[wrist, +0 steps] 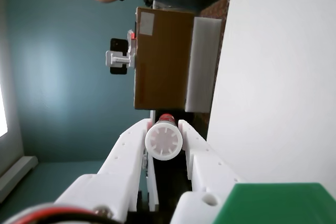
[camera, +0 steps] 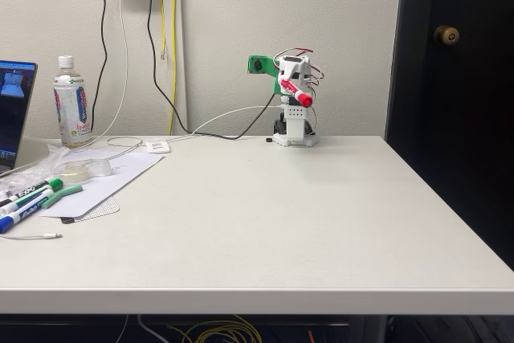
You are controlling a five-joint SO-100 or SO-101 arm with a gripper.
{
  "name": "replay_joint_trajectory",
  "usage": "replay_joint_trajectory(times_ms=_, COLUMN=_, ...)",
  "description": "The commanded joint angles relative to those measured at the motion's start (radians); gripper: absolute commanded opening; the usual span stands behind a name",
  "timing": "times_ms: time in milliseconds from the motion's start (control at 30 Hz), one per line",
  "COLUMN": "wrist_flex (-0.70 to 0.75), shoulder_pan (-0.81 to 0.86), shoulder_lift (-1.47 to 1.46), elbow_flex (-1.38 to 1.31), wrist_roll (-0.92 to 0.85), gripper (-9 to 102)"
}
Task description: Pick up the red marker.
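Fixed view | arm is sitting folded at the worktop's (camera: 265, 222) far edge | end effector (camera: 299, 94) is clamping the red marker (camera: 296, 93), lifted well above the surface | wrist view: white fingers (wrist: 128, 148) are pressing both sides of the marker's round end (white, facing camera) | green-capped markers (camera: 50, 192) are lying far left.

Looks like an office or lab corner: plain white table (camera: 265, 222) against a wall, laptop (camera: 14, 110) at far left, dry-erase markers (camera: 32, 197), drink bottle (camera: 72, 102), dangling cables (camera: 152, 46).
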Motion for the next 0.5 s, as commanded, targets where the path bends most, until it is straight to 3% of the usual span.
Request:
replay_joint_trajectory(times_ms=0, wrist_flex=-0.009, shoulder_pan=-0.012, shoulder_lift=-0.02, elbow_flex=-0.041, wrist_roll=0.018, gripper=4)
replay_joint_trajectory(times_ms=467, wrist_flex=-0.003, shoulder_pan=-0.04, shoulder_lift=-0.232, elbow_flex=-0.184, wrist_roll=0.043, gripper=4)
